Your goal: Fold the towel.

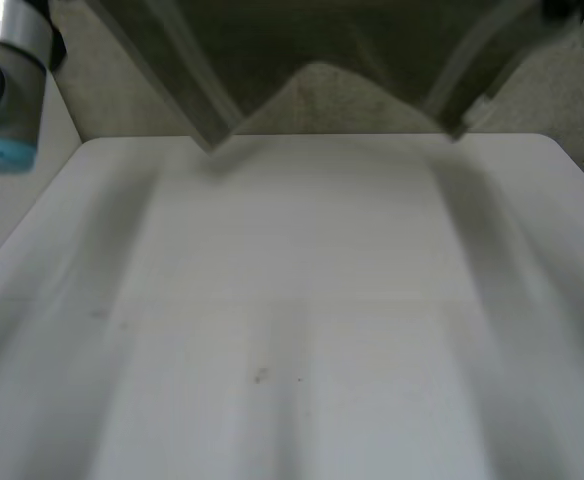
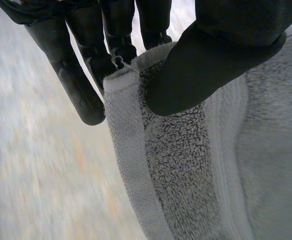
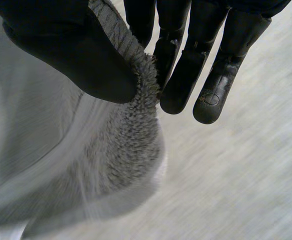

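- A hemmed corner of the soft grey terry towel (image 2: 186, 170) is pinched between the thumb and straight fingers of the left hand (image 2: 221, 55).
- The towel is held up clear of the white table (image 1: 302, 300), towards its far edge. It is judged light and limp, and it sags mid-span.
- Its edge is pinched likewise by the right hand (image 3: 61, 45) — corners are judged the surest holds.
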You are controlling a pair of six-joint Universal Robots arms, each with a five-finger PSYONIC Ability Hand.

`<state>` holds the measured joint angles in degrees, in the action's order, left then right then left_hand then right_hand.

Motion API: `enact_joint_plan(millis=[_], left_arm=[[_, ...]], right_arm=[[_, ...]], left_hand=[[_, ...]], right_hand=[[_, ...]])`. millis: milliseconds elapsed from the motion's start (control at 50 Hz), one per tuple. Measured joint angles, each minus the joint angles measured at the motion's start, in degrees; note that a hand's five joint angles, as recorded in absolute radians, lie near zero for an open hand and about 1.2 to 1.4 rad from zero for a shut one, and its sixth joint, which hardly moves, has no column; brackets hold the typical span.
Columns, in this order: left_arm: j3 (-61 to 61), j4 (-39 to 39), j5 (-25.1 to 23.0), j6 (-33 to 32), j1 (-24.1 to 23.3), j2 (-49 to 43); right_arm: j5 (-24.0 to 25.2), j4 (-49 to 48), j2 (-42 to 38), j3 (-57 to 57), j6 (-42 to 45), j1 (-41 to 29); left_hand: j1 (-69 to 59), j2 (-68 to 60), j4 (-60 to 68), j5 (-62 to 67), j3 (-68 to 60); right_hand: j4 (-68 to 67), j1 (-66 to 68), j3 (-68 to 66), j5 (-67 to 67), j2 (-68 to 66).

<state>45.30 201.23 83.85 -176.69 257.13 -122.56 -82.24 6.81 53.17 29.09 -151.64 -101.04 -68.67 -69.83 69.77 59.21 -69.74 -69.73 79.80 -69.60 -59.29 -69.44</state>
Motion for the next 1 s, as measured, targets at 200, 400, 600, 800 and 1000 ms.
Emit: enact_joint_plan(millis=[200, 400, 600, 800, 1000], left_arm=[[23.08, 0.70, -5.53, -0.74, 0.85, 0.88], [42.13, 3.20, -10.43, -8.54, 2.19, 1.52], [55.17, -5.52, -10.34, -16.59, 7.48, 17.50], [63.71, -19.18, -11.71, -17.96, 11.91, 36.62], [62.57, -19.44, -16.63, -17.72, 12.57, 37.38]], right_arm=[[3.11, 3.20, -0.97, 20.20, 2.24, 0.67], [7.50, 1.08, -0.57, 38.88, 5.07, 0.98], [8.14, 4.30, 19.56, 55.36, 14.56, 3.82], [8.81, 14.22, 37.44, 63.16, 25.32, 7.40], [12.53, 6.61, 33.94, 61.67, 24.66, 7.36]], left_hand=[[0.00, 0.00, 0.00, 0.00, 0.00], [0.00, 0.00, 0.00, 0.00, 0.00], [0.00, 0.00, 0.00, 0.00, 0.00], [0.00, 0.00, 0.00, 0.00, 0.00], [0.00, 0.00, 0.00, 0.00, 0.00]], right_hand=[[0.00, 0.00, 0.00, 0.00, 0.00], [0.00, 0.00, 0.00, 0.00, 0.00], [0.00, 0.00, 0.00, 0.00, 0.00], [0.00, 0.00, 0.00, 0.00, 0.00], [-0.01, 0.07, 0.00, 0.00, 0.00]])
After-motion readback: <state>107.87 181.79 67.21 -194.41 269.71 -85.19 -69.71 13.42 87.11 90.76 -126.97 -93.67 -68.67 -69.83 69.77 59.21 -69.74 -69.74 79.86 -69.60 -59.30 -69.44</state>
